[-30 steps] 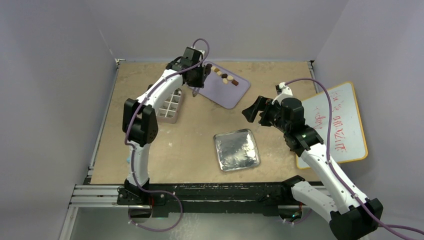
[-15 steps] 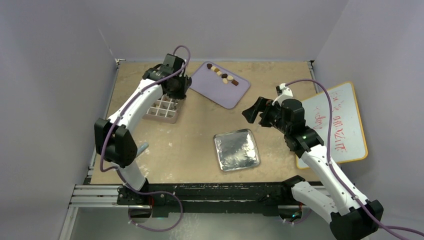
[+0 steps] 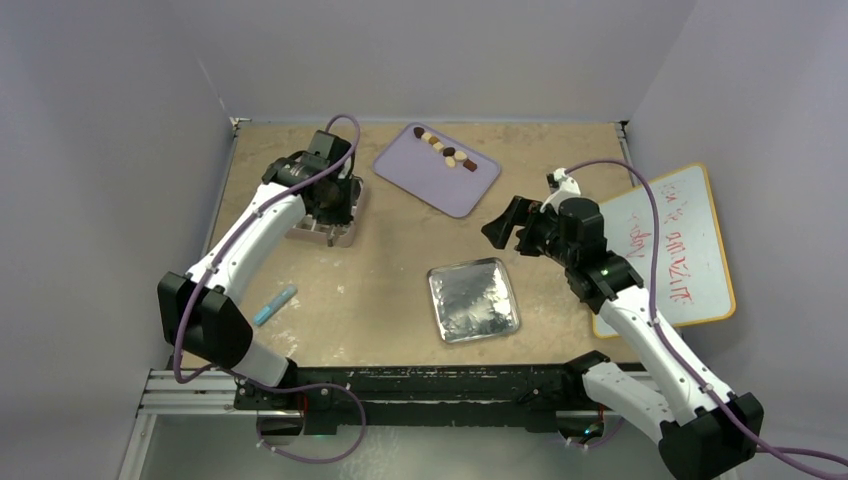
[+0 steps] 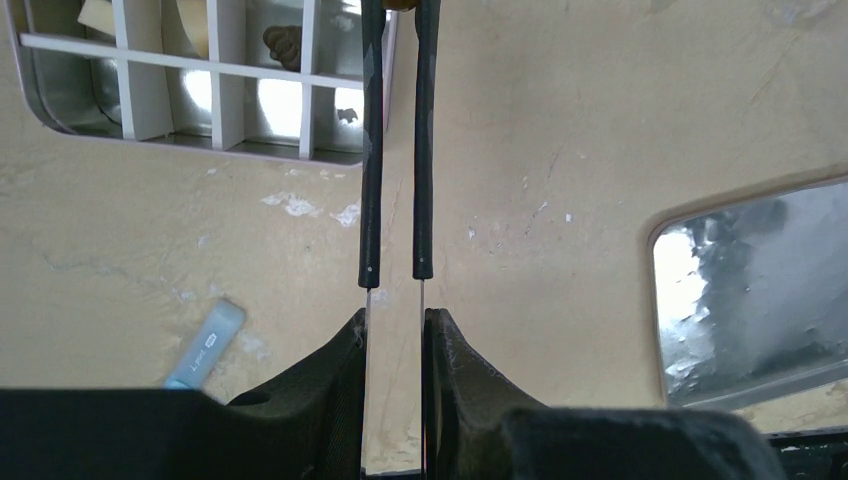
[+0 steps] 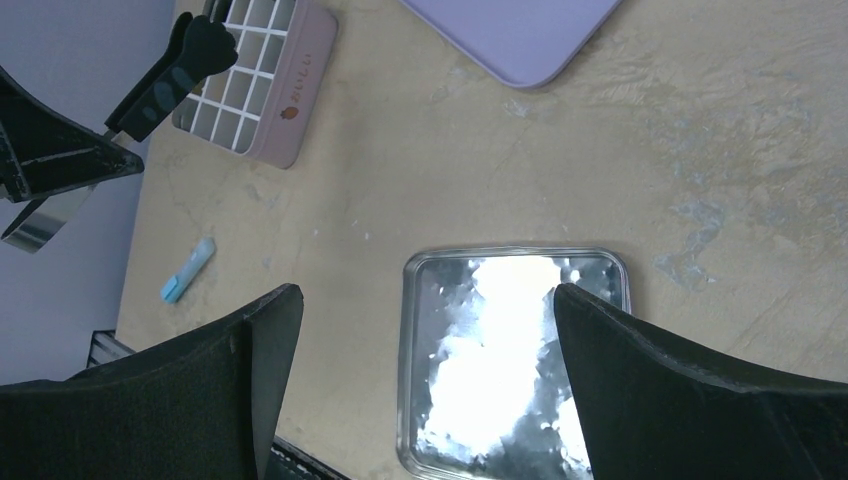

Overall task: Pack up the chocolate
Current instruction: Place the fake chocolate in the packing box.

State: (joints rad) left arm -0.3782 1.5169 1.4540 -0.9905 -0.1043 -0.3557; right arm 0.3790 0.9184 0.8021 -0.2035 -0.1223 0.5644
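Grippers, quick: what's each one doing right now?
Left gripper: shut on the tweezers.
Right gripper: open, holding nothing.

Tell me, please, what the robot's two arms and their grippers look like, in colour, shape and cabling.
Both the left arm and the right arm have smooth white link shells between chunky black joint housings. A thin purple cable loops along each. The left gripper and right gripper are matt black, with two broad fingers tapering to blunt tips.

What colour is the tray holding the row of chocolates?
The tray is pale lilac, clearest in the top external view.
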